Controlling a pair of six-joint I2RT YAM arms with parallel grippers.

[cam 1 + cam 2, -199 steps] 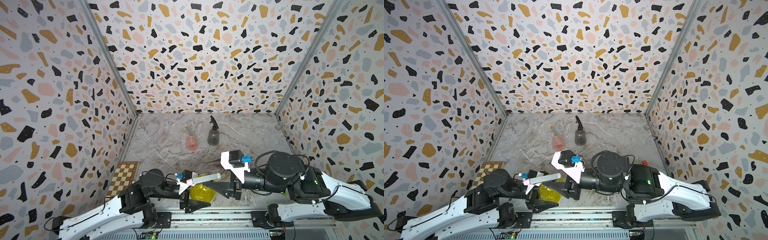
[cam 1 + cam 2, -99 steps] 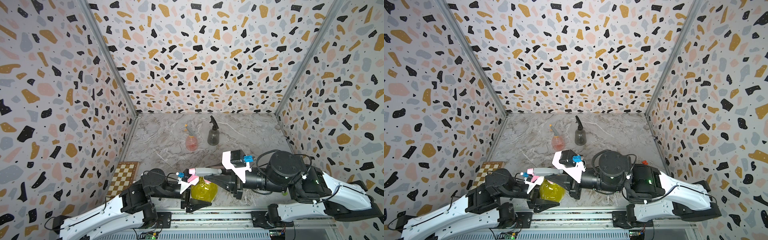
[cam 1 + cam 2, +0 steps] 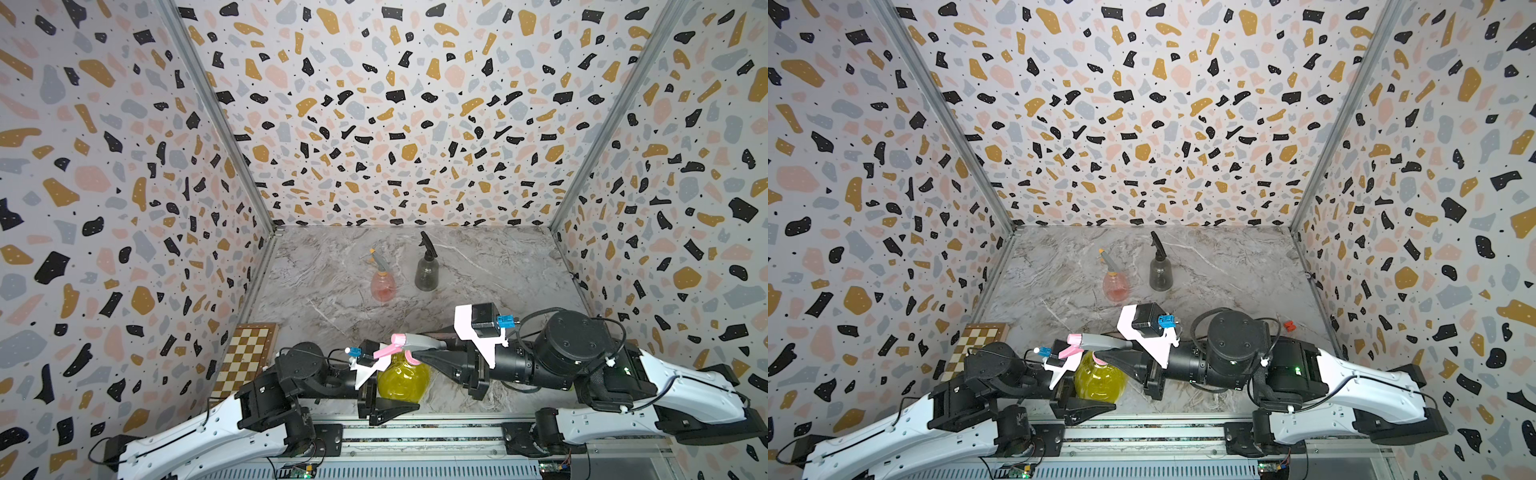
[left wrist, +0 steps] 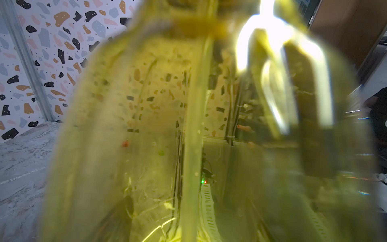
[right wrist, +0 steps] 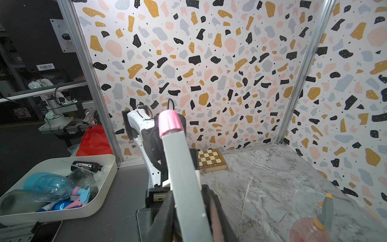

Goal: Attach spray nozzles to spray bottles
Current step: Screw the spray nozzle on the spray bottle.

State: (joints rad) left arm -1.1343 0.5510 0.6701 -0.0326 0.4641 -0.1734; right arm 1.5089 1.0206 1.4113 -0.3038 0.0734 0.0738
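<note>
1. Yellow bottle (image 3: pixel 402 380) (image 3: pixel 1100 380): held upright in the air by the left jaws, above the front of the desk (image 3: pixel 498 282), between the two arms.
2. Left jaws: pressed against the body of the yellow bottle from both sides, near its base. In the left wrist view the bottle (image 4: pixel 146 125) fills almost the whole picture, blurred. A thin tube (image 4: pixel 192 146) runs down inside it.
3. Pink nozzle (image 3: pixel 415 343) (image 3: pixel 1096 341): sits on the neck of the yellow bottle. Its grey body lies level and its pink tip points toward the left arm (image 3: pixel 299 374). Whether it is screwed tight cannot be told.
4. Right jaws: pinching the rear of the grey body of the pink nozzle. In the right wrist view the nozzle (image 5: pixel 180 167) runs out from between the two black fingers.
5. Pink bottle (image 3: pixel 383 286) (image 3: pixel 1116 286) (image 5: pixel 307 230): upright near the middle of the desk, with the orange nozzle (image 3: pixel 379 262) (image 3: pixel 1109 262) (image 5: pixel 326 209) on its neck.
6. Dark bottle (image 3: pixel 426 274) (image 3: pixel 1160 276): upright just beside the pink bottle, apart from it, with the black nozzle (image 3: pixel 427 245) (image 3: pixel 1158 243) on its neck.
7. Both of these bottles stand well apart from the arms.
8. Chessboard (image 3: pixel 245 357) (image 3: pixel 971 345) (image 5: pixel 211 159): lies flat in the front left corner of the desk, against the wall.
</note>
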